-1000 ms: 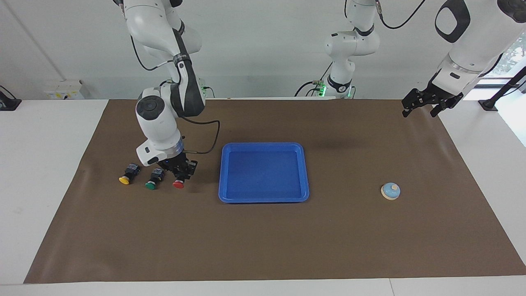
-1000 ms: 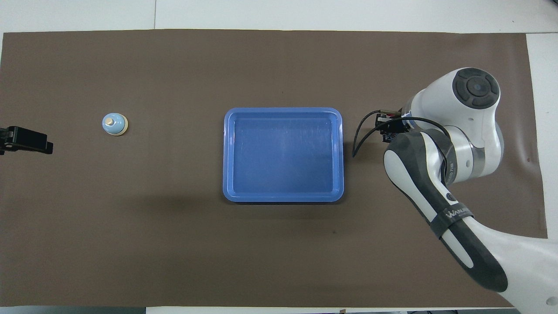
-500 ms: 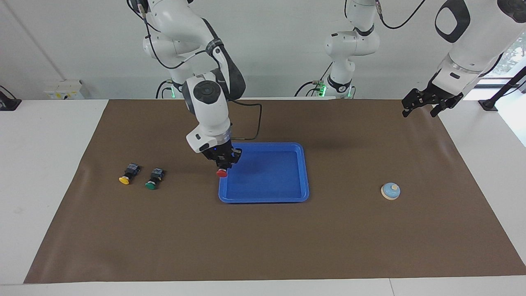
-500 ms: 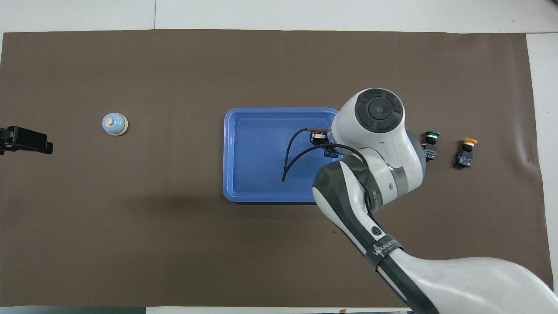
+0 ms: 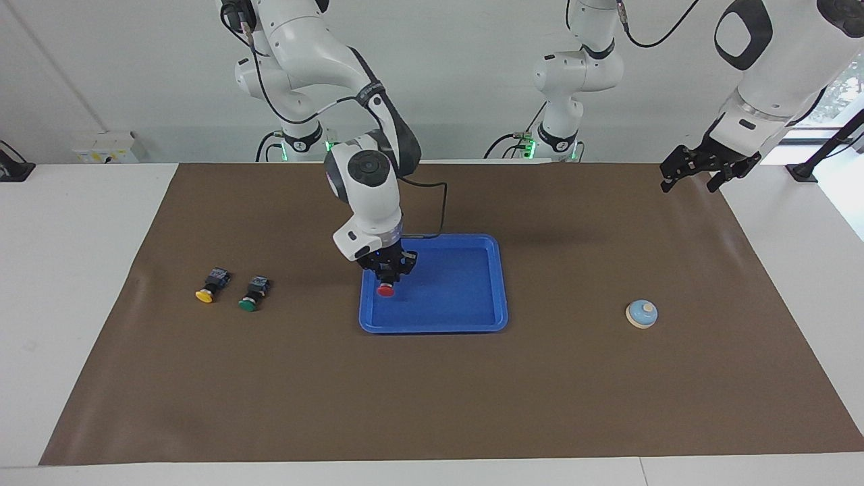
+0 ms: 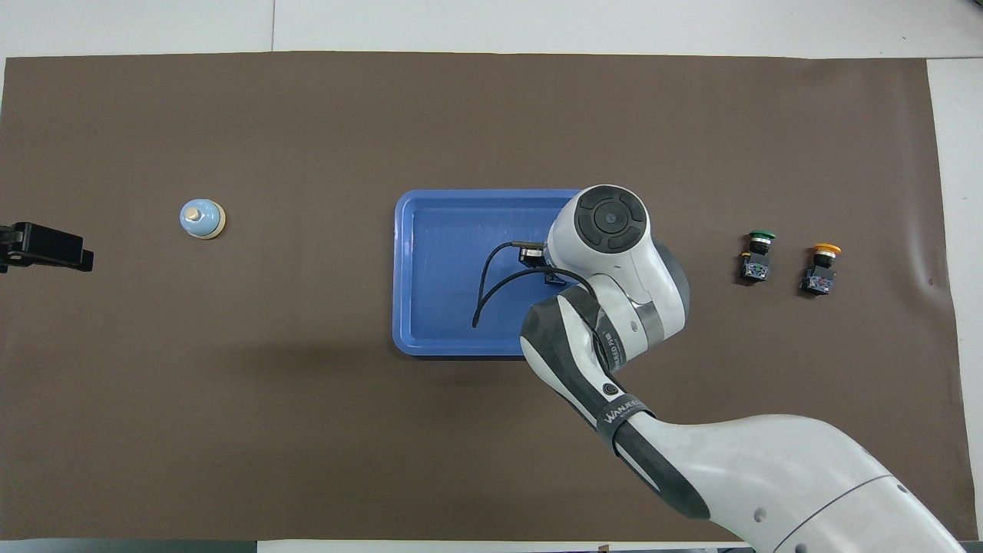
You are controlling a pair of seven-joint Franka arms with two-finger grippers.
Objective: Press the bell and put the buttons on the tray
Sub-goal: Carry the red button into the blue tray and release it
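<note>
Your right gripper is over the tray, clamped on the red button, cap pointing down, at the end of the tray toward the right arm's side. From the facing view you can't tell whether the cap touches the tray floor. From overhead the right arm's wrist covers the button and that corner of the tray; only the cable looping over the blue floor shows.

Look at the room you have: most of the tray floor is bare, a smooth, glossy bright-blue rectangle with rounded corners and a low raised rim all round. The brown mat lies flat and matte across the counter, with white counter showing at both ends.

Toward the right arm's end, the green button and the yellow button lie side by side on the mat, apart from each other, black bodies toward the robots, round caps pointing away. They sit well apart from the tray, with bare mat between.

Toward the left arm's end, the bell stands alone, a small pale-blue dome on a cream ring with a cream knob. Your left gripper waits with jaws wide, raised over the middle of the mat's end, well apart from the bell.
</note>
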